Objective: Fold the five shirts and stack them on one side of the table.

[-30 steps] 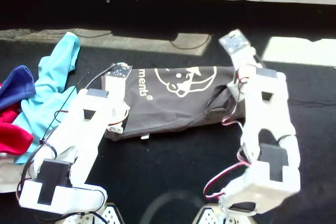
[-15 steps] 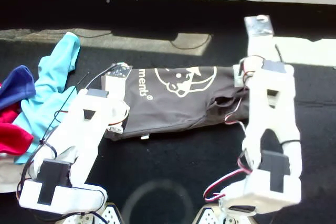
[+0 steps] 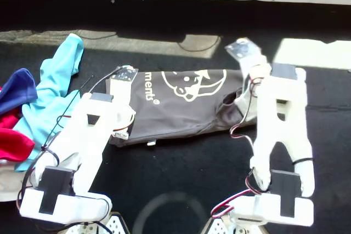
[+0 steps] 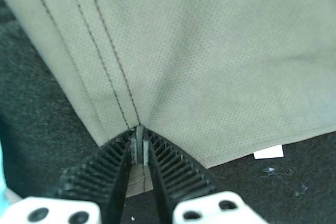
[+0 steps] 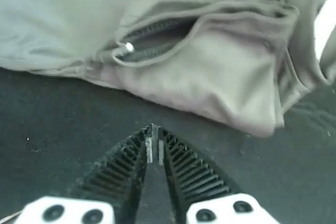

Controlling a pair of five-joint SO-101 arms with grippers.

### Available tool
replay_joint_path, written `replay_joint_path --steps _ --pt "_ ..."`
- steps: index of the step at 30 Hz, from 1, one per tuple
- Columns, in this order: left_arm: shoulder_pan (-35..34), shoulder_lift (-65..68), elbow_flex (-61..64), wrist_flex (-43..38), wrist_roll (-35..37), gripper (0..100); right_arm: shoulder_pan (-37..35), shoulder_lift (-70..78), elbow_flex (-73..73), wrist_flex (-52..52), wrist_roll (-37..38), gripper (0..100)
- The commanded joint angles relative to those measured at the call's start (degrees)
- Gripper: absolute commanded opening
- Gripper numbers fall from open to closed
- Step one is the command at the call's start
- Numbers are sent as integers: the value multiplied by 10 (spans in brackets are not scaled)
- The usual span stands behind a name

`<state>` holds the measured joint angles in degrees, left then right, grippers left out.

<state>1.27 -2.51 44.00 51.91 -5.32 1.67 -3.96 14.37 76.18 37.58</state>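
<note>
A grey shirt (image 3: 181,108) with a white print lies flat across the middle of the black table. My left gripper (image 4: 139,132) is shut on the grey shirt's stitched hem (image 4: 113,93), at its near left corner (image 3: 122,132) in the high view. A small white tag (image 4: 268,153) sticks out of the near edge. My right gripper (image 5: 152,135) is shut with nothing in it, just above the bare tabletop beside the shirt's bunched right end (image 5: 226,82). In the high view it sits at that right end (image 3: 239,102).
A heap of other shirts lies at the table's left edge: light blue (image 3: 55,83), dark blue (image 3: 16,89), red (image 3: 13,138) and white (image 3: 6,182). Sunlit patches (image 3: 312,53) fall across the far side. The black tabletop (image 3: 186,168) in front of the grey shirt is bare.
The right arm's wrist swung out to the far right, then came back over the shirt's right end. The left arm kept still with the hem in its grip.
</note>
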Motion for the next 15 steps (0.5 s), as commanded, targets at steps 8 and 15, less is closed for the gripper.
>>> replay_joint_path --steps 8,15 --pt "1 0 5 -6 -4 9 -88 149 -34 -154 -140 6" --pt "1 -1 4 -5 -4 9 -64 173 -137 -100 -183 6"
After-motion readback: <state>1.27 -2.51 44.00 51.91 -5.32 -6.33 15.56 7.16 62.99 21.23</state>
